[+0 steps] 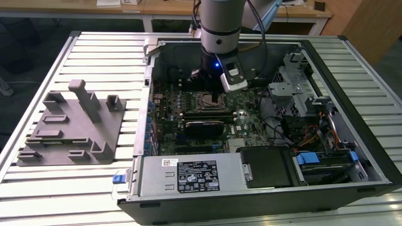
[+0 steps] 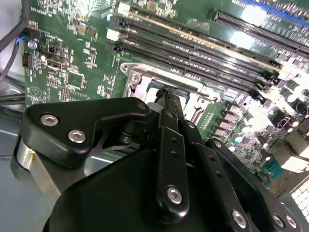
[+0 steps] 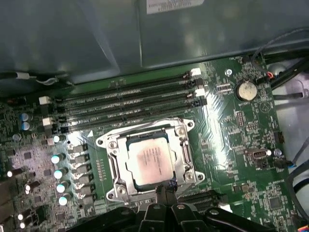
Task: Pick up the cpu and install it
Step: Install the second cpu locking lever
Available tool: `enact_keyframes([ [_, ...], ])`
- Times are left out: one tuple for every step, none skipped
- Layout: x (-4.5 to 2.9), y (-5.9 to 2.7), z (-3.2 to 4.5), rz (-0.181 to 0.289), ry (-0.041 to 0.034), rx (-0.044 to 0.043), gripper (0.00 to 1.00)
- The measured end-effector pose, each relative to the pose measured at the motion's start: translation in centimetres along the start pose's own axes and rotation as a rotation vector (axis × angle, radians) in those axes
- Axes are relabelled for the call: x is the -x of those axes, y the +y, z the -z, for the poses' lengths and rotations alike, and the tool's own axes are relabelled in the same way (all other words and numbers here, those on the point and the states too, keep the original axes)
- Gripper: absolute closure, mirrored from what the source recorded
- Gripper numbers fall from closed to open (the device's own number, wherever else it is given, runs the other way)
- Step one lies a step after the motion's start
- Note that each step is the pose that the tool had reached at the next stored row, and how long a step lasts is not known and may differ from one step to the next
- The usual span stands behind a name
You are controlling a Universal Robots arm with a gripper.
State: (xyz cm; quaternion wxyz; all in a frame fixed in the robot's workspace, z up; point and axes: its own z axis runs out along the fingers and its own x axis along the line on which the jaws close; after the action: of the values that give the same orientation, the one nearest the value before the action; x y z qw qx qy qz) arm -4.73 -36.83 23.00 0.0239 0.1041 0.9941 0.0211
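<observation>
Cpu, the small flat square chip with a silver-grey metal top [image 3: 149, 162], is seen seated in the metal-framed socket [image 3: 112, 166] on the green motherboard [image 3: 231, 140], presumably already installed. The black claw [image 3: 164, 189] is held just beside its edge; the claw is together.

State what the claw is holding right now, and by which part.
Nothing, it appears. The cpu lies in its motherboard socket, and the claw sits at the chip's edge. Whether its tips touch the chip cannot be told.

A robotics lab: slatted aluminium worktable [image 1: 50, 56], open computer case [image 1: 351, 155], wooden desks [image 1: 163, 9] behind
</observation>
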Motion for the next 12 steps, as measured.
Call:
enact_keyframes([
  [0.02, -0.11, 0.0, 0.0, 0.0, 0.0, 0.89],
  [0.04, -0.22, 0.01, 0.0, 0.0, -0.0002, 0.89],
  [0.07, -0.32, 0.02, 0.0, 0.0, -0.0001, 0.89],
  [0.09, -0.42, 0.02, 0.0, 0.0, 0.0, 0.89],
  [0.12, -0.55, 0.02, 0.0, -0.0001, 0.0, 0.89],
  [0.14, -0.67, 0.02, 0.0, 0.0, 0.0, 0.89],
  [0.17, -0.8, 0.03, 0.0, 0.0, 0.0, 0.89],
  [0.2, -0.93, 0.03, 0.0, 0.0, -0.0001, 0.89],
  [0.22, -1.04, 0.03, 0.0, 0.0, 0.0, 0.89],
  [0.24, -1.15, 0.03, 0.002, 0.0001, 0.0, 0.89],
  [0.25, -1.22, 0.02, 0.005, 0.0001, 0.0001, 0.89],
  [0.24, -1.29, 0.01, 0.009, 0.0004, 0.0003, 0.89],
])
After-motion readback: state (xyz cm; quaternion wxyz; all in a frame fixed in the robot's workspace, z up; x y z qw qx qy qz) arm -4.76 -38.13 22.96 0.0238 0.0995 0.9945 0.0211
